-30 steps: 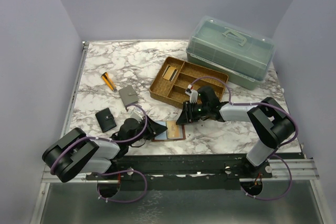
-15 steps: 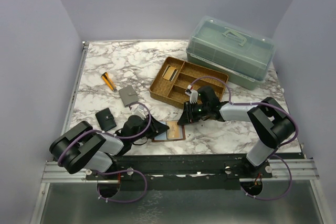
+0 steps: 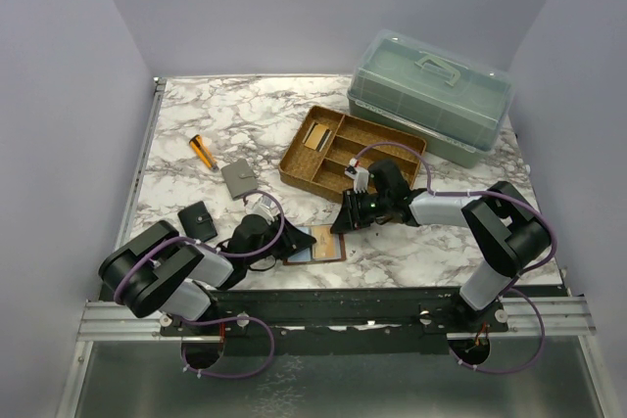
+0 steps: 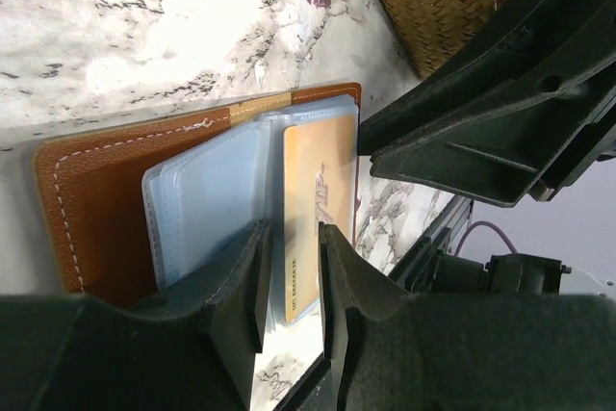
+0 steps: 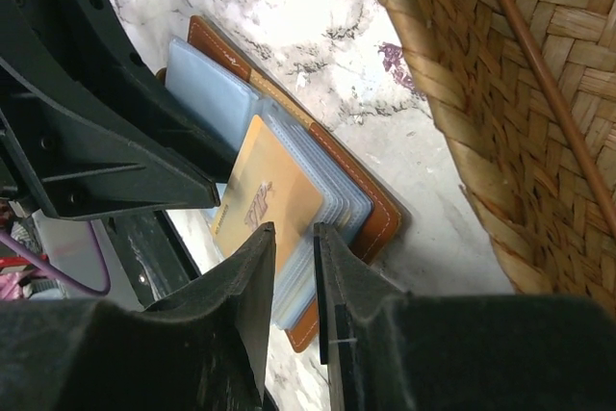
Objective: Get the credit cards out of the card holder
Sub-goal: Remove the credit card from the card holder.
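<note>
The card holder (image 3: 325, 246) lies open near the table's front edge, between my two grippers. In the left wrist view its brown leather (image 4: 96, 199) holds clear sleeves, with a gold credit card (image 4: 318, 190) lying on them. My left gripper (image 4: 294, 238) has its jaws a narrow gap apart over the card's near end; it also shows in the top view (image 3: 286, 245). My right gripper (image 3: 343, 220) reaches in from the other side. Its jaws (image 5: 292, 230) stand a narrow gap apart over the same card (image 5: 269, 194) and the sleeves of the card holder (image 5: 380, 223).
A wicker tray (image 3: 294, 168) with a card in one compartment (image 3: 315, 134) stands just behind the right gripper. A green lidded box (image 3: 431, 95) is at the back right. A grey wallet (image 3: 239, 178), a black wallet (image 3: 199, 222) and an orange item (image 3: 204, 152) lie on the left.
My left arm has swung its elbow up and to the right while its gripper stays at the card holder. The right arm and the card holder have hardly moved.
</note>
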Robot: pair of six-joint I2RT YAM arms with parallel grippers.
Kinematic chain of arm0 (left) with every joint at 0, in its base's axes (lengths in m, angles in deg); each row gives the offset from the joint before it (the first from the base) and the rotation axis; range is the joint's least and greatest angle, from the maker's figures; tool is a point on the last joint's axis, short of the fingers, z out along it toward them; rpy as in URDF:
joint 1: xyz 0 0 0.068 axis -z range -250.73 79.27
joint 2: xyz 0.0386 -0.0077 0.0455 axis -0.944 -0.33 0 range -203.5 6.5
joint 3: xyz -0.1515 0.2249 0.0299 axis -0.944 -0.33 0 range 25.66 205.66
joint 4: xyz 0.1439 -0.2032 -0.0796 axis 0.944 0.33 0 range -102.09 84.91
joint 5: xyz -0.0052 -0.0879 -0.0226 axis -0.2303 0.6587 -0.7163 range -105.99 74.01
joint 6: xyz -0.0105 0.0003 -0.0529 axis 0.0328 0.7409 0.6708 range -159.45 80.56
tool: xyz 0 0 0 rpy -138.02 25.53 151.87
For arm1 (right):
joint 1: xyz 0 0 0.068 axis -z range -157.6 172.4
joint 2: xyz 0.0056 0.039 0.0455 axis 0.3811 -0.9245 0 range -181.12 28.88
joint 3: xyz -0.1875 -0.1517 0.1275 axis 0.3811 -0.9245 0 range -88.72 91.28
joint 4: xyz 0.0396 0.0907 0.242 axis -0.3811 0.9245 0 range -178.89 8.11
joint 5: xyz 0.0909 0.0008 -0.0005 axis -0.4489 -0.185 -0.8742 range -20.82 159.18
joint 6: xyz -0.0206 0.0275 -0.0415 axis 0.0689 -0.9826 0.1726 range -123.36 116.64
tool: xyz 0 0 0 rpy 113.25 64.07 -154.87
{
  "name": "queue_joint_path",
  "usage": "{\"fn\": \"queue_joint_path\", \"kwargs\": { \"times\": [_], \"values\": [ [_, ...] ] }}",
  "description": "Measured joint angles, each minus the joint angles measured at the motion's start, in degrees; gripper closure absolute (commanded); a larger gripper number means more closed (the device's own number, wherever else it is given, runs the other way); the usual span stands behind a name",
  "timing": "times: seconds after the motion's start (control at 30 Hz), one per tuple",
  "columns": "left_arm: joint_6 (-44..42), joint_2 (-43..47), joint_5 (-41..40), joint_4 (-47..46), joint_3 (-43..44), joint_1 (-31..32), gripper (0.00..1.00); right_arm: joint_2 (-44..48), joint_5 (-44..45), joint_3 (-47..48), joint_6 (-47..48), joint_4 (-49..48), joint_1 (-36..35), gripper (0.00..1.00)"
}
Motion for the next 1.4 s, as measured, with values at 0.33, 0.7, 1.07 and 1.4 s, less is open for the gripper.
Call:
{"fn": "queue_joint_path", "kwargs": {
  "times": [0.33, 0.7, 1.07, 1.4],
  "values": [
    [0.0, -0.3, 0.3, 0.0, 0.1, 0.0, 0.70, 0.0, -1.9, 0.0, 0.0, 0.0, 0.0, 0.72],
    [0.0, -0.4, 0.6, 0.1, 0.2, 0.0, 0.71, -0.8, -1.9, 1.4, -0.3, 1.6, 0.0, 0.72],
    [0.3, -1.4, 0.6, -0.1, 0.2, 0.1, 0.78, -1.3, 0.5, 2.5, 0.0, 3.7, 0.0, 0.67],
    [0.4, -3.3, 0.8, -0.5, 1.2, 0.1, 0.90, -1.6, -1.2, 2.6, 0.0, 3.3, 0.3, 0.70]
  ]
}}
